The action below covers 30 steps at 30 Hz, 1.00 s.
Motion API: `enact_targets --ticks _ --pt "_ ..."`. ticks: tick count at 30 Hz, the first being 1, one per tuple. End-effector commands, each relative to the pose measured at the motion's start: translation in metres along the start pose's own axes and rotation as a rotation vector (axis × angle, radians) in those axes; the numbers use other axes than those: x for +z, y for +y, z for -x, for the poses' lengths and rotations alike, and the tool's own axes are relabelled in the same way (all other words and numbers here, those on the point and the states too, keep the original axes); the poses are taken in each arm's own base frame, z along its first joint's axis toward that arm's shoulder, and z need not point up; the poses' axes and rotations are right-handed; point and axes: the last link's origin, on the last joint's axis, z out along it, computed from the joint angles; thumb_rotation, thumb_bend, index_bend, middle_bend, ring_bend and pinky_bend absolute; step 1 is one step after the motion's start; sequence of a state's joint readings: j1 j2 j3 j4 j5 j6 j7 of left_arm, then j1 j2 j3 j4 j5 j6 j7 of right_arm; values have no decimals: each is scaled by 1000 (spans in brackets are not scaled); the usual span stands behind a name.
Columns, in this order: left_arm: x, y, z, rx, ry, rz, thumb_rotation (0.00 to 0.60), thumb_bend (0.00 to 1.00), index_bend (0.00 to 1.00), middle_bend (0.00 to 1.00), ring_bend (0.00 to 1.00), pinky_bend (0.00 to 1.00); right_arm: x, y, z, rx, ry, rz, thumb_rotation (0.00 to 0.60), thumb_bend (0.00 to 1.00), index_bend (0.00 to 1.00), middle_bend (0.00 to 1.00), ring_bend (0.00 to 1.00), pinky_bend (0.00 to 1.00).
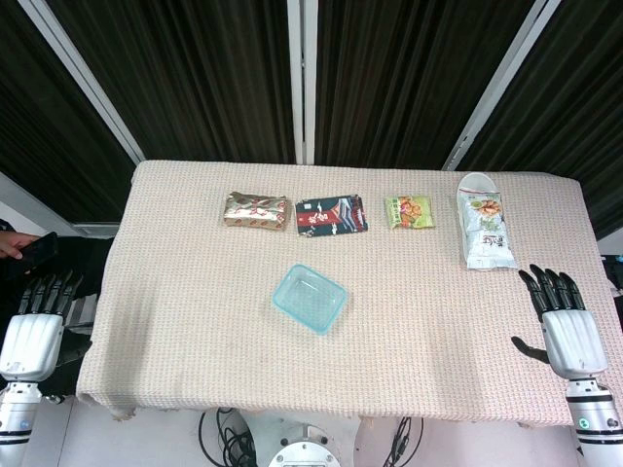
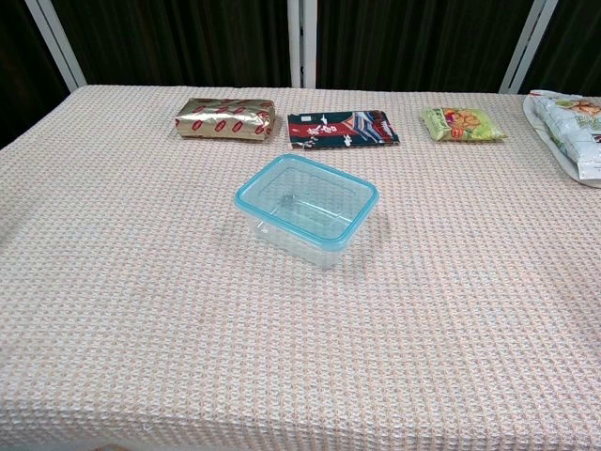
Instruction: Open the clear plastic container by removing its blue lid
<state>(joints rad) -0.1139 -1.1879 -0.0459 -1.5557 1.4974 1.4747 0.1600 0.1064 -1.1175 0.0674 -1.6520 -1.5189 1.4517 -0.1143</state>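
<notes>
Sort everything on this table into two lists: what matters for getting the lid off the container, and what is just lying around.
For the job:
clear plastic container, mid-table
blue lid, on the container
left hand, off the table's edge
right hand, over the table's edge

Lying about, along the far side:
gold snack packet
dark patterned packet
green snack packet
white snack bag

No legible text on any snack packet (image 2: 343,129) (print too small)
</notes>
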Motion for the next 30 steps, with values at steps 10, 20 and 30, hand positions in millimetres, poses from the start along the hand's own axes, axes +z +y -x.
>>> enact_targets --ticks 10,20,30 --pt "-3 1 0 -16 -14 -13 600 0 61 26 0 36 8 -13 0 15 -10 -59 600 0 0 48 0 0" --pt "-3 8 -1 -21 -3 9 600 0 61 26 0 37 59 -86 19 46 -111 -371 600 0 0 53 0 0" --pt "-4 10 2 -25 -18 12 600 0 61 26 0 41 115 -171 52 92 -292 -534 600 0 0 112 0 0"
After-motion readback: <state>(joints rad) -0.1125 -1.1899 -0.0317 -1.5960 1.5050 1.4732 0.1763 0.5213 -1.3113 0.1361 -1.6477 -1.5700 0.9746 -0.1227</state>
